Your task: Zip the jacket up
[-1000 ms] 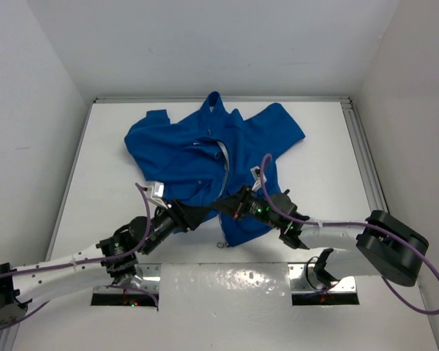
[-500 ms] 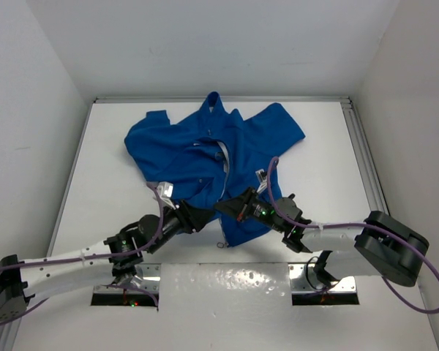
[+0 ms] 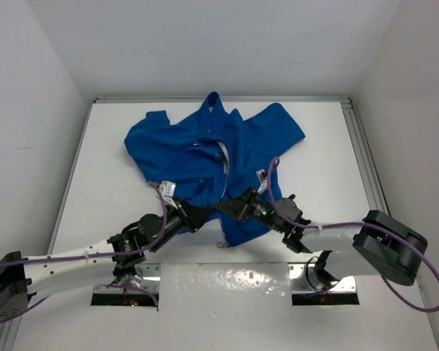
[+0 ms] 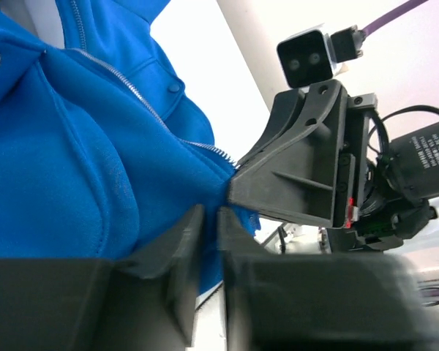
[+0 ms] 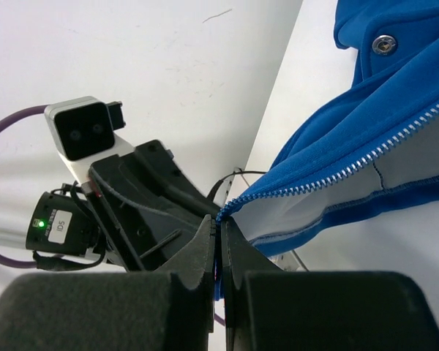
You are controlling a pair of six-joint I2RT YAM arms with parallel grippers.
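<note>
White table (image 3: 329, 146) boxed by white walls carries the jacket (image 3: 190, 146), spread across its far middle. Its zipper (image 3: 224, 164) lies unjoined, so the zipping looks barely begun. At the near hem the right tool (image 5: 218, 223) is pinched tight on the zipper's bottom end. The left tool (image 4: 211, 216), narrowed to a slit, sits just beside it against the fabric; whether it grips is unclear.
</note>
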